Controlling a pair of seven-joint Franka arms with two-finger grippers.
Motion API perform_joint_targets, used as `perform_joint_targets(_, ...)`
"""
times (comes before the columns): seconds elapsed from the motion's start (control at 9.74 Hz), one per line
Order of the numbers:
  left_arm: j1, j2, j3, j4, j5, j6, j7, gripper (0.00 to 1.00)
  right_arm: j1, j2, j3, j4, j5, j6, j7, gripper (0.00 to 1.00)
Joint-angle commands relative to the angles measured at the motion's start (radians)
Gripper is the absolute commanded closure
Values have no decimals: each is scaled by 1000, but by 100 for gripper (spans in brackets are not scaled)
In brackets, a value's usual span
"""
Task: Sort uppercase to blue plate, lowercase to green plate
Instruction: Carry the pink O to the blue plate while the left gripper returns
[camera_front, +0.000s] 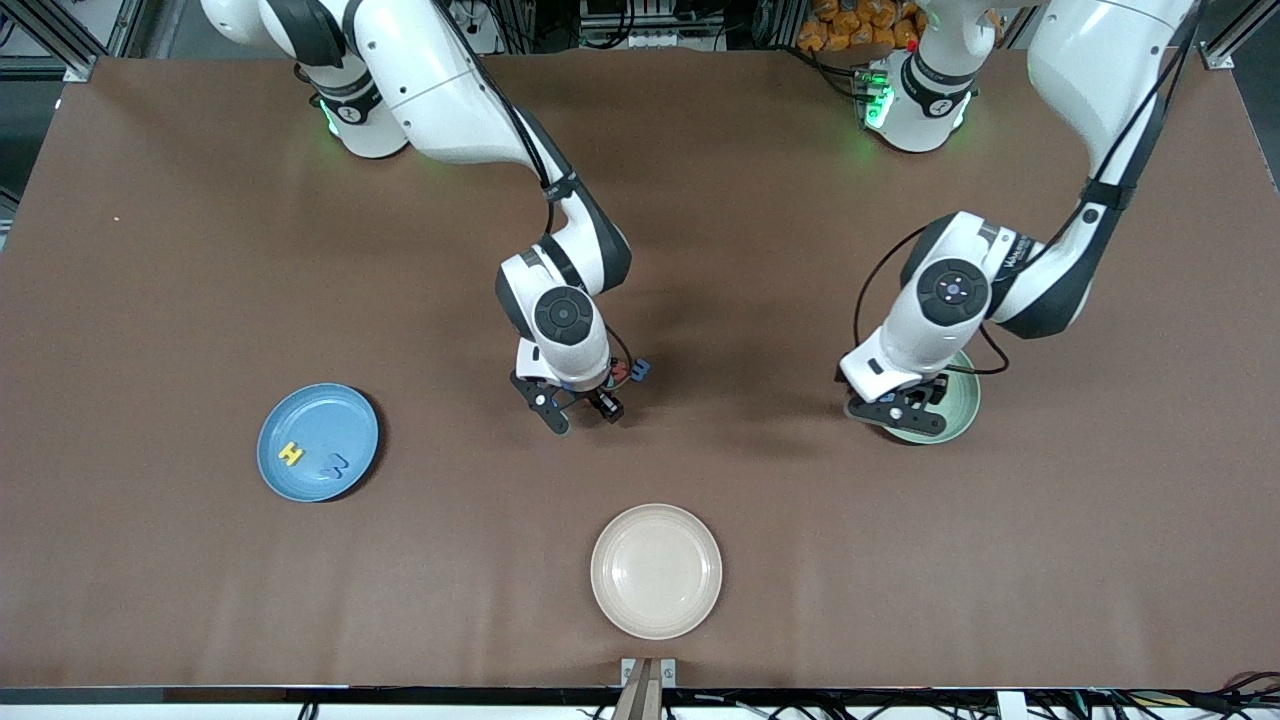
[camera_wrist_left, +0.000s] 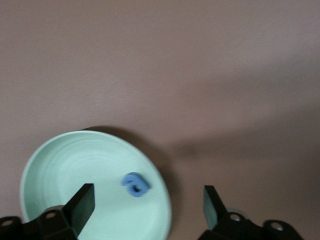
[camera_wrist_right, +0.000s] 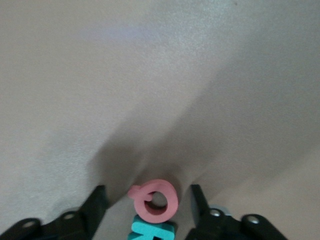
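The blue plate (camera_front: 318, 442) holds a yellow H (camera_front: 290, 453) and a blue J (camera_front: 335, 465). My left gripper (camera_front: 905, 410) hangs open over the green plate (camera_front: 955, 405). In the left wrist view a blue lowercase a (camera_wrist_left: 136, 183) lies alone in the green plate (camera_wrist_left: 65, 165), below my left gripper (camera_wrist_left: 147, 205) and touching neither finger. My right gripper (camera_front: 585, 398) is low over the table's middle. In the right wrist view my right gripper (camera_wrist_right: 147, 205) is open, with a finger on each side of the red-pink Q (camera_wrist_right: 156, 200) and a gap to each. A teal R (camera_wrist_right: 152, 231) touches the Q.
A cream plate (camera_front: 656, 570) sits nearest the front camera, in the middle. A red letter (camera_front: 620, 374) and a blue letter (camera_front: 640, 369) peek out beside the right hand. Bare brown tabletop (camera_front: 200, 250) surrounds the plates.
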Motion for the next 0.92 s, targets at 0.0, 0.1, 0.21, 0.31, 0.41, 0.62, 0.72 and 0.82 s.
perform_joint_targets(0.0, -94, 129, -2, 146, -14, -24, -161, 0, 7, 7, -1, 7, 7, -2, 18, 100)
perform_joint_targets(0.1, -119, 174, -1, 198, -14, -24, -195, 0, 7, 6, -3, 8, 2, -2, 17, 100)
perform_joint_targets(0.21, -139, 208, -1, 241, -12, -24, -212, 0, 7, 6, -3, 8, -1, -2, 17, 100)
perform_joint_targets(0.31, -169, 229, 5, 269, -6, -25, -238, 0, 4, 0, -8, 11, -4, -4, 17, 100)
perform_joint_targets(0.41, -217, 249, 27, 293, -6, -25, -271, 0, -7, -6, -12, 19, -10, -7, 6, 100)
perform_joint_targets(0.62, -288, 268, 54, 323, -8, -24, -359, 0, -31, -19, -59, 40, -31, -20, -52, 100)
perform_joint_targets(0.72, -320, 272, 66, 324, -5, -7, -402, 0, -53, -22, -78, 53, -30, -46, -120, 100)
perform_joint_targets(0.82, -393, 279, 109, 342, 0, 17, -411, 0, -91, -22, -87, 71, -31, -71, -200, 100)
